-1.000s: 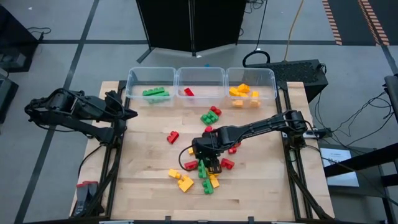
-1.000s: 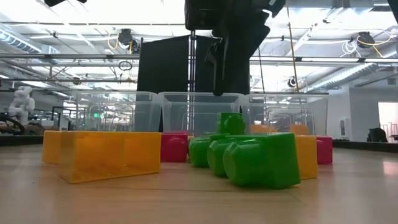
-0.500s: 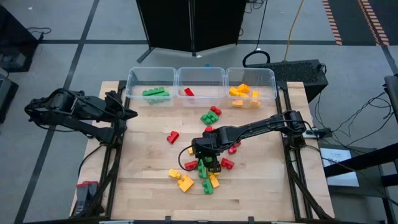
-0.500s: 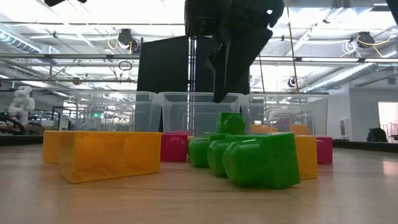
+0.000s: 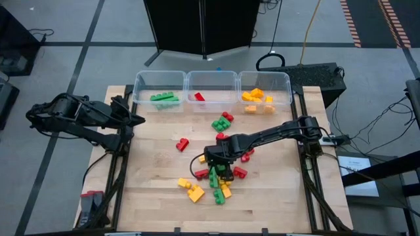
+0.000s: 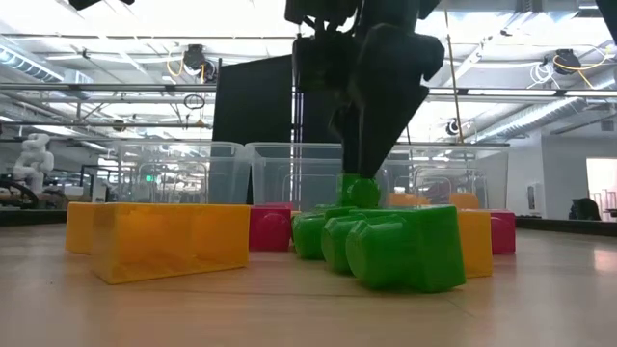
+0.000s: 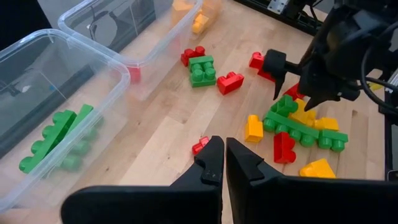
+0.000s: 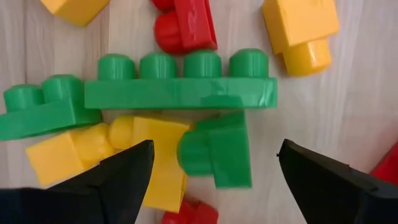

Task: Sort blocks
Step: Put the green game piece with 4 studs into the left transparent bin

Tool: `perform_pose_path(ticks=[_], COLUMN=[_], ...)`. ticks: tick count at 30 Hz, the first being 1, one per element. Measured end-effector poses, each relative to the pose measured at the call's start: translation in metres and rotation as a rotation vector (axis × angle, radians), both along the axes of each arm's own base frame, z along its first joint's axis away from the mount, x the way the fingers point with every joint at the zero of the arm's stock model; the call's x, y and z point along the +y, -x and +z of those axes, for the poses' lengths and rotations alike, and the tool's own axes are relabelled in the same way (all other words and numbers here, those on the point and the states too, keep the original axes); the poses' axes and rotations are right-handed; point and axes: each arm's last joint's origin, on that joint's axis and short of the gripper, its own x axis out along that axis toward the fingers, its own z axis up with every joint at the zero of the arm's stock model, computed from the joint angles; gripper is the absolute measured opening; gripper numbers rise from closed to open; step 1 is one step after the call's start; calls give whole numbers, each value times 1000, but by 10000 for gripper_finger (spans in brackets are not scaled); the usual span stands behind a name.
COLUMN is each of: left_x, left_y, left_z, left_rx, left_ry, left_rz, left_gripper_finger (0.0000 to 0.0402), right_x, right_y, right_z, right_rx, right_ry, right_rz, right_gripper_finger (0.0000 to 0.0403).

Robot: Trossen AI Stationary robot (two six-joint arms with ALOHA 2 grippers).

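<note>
A pile of red, green and yellow blocks (image 5: 213, 180) lies on the wooden table near its front middle. My right gripper (image 8: 214, 149) hangs open over the pile, pointing down. Its two fingers stand on either side of a small green block (image 8: 217, 152) and leave a gap on each side. That block lies beside a long green four-stud block (image 8: 180, 84) and against a yellow one (image 8: 146, 158). In the low view the right gripper (image 6: 371, 145) reaches down to the green block's top (image 6: 359, 188). My left gripper (image 7: 224, 155) waits shut at the table's left edge (image 5: 138, 119).
Three clear bins stand along the far edge, holding green (image 5: 159, 73), red (image 5: 211, 73) and yellow (image 5: 264, 73) blocks. Loose blocks lie mid-table: a red one (image 5: 182, 144) and a green-and-red cluster (image 5: 223, 121). More red blocks (image 5: 240, 172) lie right of the pile.
My right gripper has come down toward the pile, from well above the green block to just over it. The blocks have stayed where they were.
</note>
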Motion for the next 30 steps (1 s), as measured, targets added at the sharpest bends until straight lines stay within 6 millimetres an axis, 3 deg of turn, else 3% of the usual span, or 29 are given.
perform_pose_path(ticks=[15, 20, 27, 30], left_x=[0, 0, 0, 0], left_y=[0, 0, 0, 0], left_z=[0, 0, 0, 0], left_rx=[-1, -1, -1, -1], left_ry=[4, 4, 4, 4], left_rz=[3, 3, 3, 4], left_gripper_finger=[0, 0, 0, 0], right_x=[-5, -8, -8, -8], right_y=[2, 1, 1, 1], right_z=[-16, -16, -16, -16], right_rx=[-21, -23, -26, -27], right_ry=[-2, 0, 21, 22], right_rz=[-36, -42, -48, -48], right_gripper_finger=[301, 254, 150, 142])
